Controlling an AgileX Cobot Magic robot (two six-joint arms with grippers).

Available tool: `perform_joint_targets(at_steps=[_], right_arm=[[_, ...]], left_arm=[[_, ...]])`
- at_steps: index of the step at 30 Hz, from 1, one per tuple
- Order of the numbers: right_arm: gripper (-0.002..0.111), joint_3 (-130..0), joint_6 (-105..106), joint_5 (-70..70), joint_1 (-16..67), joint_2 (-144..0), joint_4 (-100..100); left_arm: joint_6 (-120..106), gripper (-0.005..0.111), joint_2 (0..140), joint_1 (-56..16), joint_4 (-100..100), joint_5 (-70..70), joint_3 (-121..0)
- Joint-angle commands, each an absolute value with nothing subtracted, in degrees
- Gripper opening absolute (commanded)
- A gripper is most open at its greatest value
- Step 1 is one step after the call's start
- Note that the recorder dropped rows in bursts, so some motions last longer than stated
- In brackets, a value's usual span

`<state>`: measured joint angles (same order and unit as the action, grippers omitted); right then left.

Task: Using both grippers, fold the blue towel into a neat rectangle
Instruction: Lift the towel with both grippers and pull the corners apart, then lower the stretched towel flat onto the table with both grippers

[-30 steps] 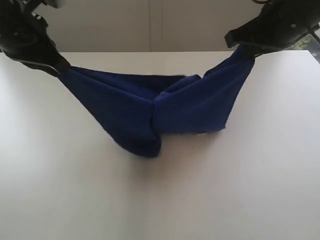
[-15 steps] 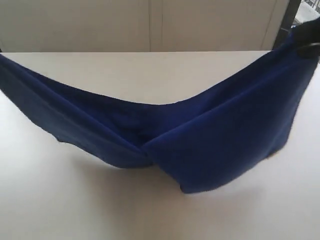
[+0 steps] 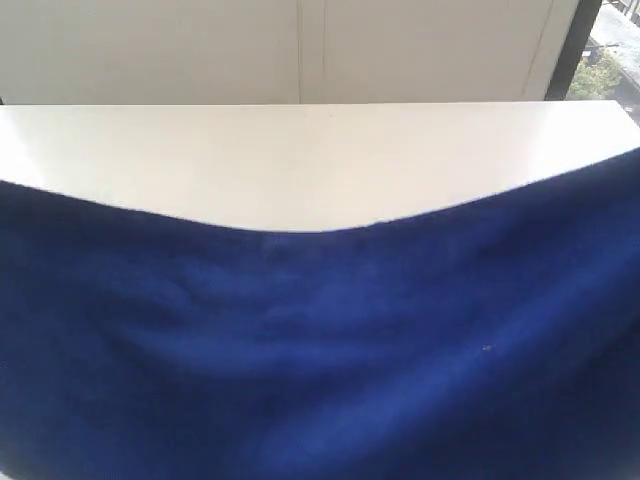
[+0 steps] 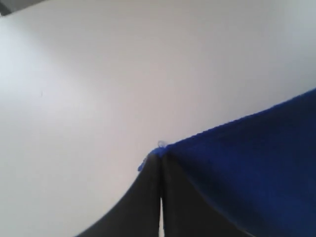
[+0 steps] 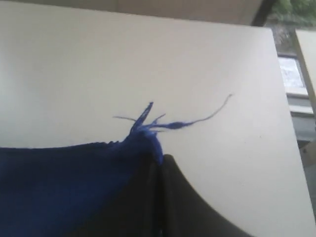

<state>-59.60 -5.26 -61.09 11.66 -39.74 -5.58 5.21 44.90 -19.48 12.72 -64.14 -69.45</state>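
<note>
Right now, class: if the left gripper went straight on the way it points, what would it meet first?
The left gripper, shut on a towel corner, points at the bare white table. It would probably meet that first; how far off it lies is unclear.

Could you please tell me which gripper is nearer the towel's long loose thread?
Right. The right gripper pinches the blue towel corner that the thread trails from; the left gripper pinches another corner.
</note>
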Motion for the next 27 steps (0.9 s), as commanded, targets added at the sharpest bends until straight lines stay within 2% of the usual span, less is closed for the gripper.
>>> perform_joint_targets(at_steps=[1,6,13,17,27], right_arm=[[0.000,-51.7,-10.8,-51.7,11.3,-47.1,-9.7],[0.000,-45.0,-20.3,-32.8,11.3,-60.9,-18.9],[0.000,-44.5,-33.8,-15.3,11.3,-79.9,-30.7],[0.000,-46.9,-34.1,-10.7,10.7,-88.4,-31.1],[0.000,-57.0,-34.8,-10.1,4.5,-101.7,-31.1]], left_arm=[[8.8,0.000,52.6,-19.4,13.5,-55.7,-61.6],[20.1,0.000,64.2,-19.4,23.4,-39.4,-54.4],[36.7,0.000,80.4,-18.9,38.8,-22.9,-51.8],[40.4,0.000,87.7,-16.4,41.7,-14.8,-52.1],[44.1,0.000,97.9,-8.2,42.0,-2.3,-54.3]])
